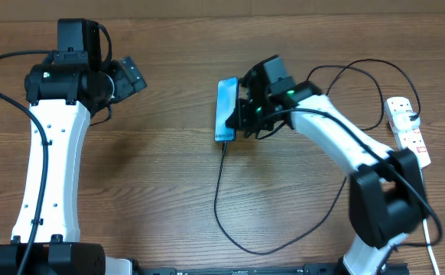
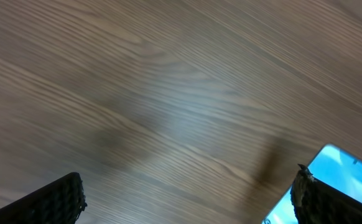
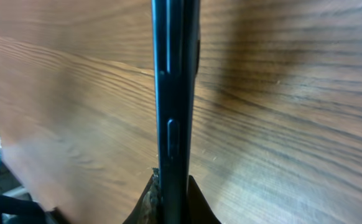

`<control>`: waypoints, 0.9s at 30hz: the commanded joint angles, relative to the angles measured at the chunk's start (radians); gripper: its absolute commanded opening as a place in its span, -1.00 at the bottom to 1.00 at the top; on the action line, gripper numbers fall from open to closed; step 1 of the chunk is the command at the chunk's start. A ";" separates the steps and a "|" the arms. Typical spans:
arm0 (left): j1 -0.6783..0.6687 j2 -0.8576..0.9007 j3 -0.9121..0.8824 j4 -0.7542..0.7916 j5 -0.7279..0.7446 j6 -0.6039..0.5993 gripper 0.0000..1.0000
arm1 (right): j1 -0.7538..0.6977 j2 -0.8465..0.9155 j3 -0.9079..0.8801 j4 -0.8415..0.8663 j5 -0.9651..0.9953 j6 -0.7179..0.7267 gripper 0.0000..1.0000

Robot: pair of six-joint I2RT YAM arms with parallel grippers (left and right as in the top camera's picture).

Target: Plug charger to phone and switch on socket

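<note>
The phone is pinched across its thin sides by the closed right gripper, so the cable at its near end could be tugged out if the phone is dragged away from the power strip to its right; nothing is held by the wide-spread left gripper.

This looks like a robotics lab or test bench. Two white-and-black robot arms, a left arm and a right arm, stand at the near edge of a plain wood-grain table, with black cabling running along them. The staged props are a phone held above the tabletop by the right arm, a thin black charger cable and a white power strip.
</note>
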 commanded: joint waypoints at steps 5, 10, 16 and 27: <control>0.000 -0.013 0.004 0.002 -0.121 0.008 0.99 | 0.080 0.138 0.001 0.127 0.021 0.035 -0.92; 0.000 -0.013 0.004 0.002 -0.120 0.008 0.99 | 0.137 0.209 0.001 0.203 0.018 0.041 -0.93; 0.000 -0.013 0.004 0.002 -0.120 0.008 0.99 | 0.195 0.233 0.001 0.283 0.019 0.041 -0.92; 0.000 -0.013 0.004 0.002 -0.121 0.008 0.99 | 0.196 0.233 0.001 0.325 0.071 0.200 -0.89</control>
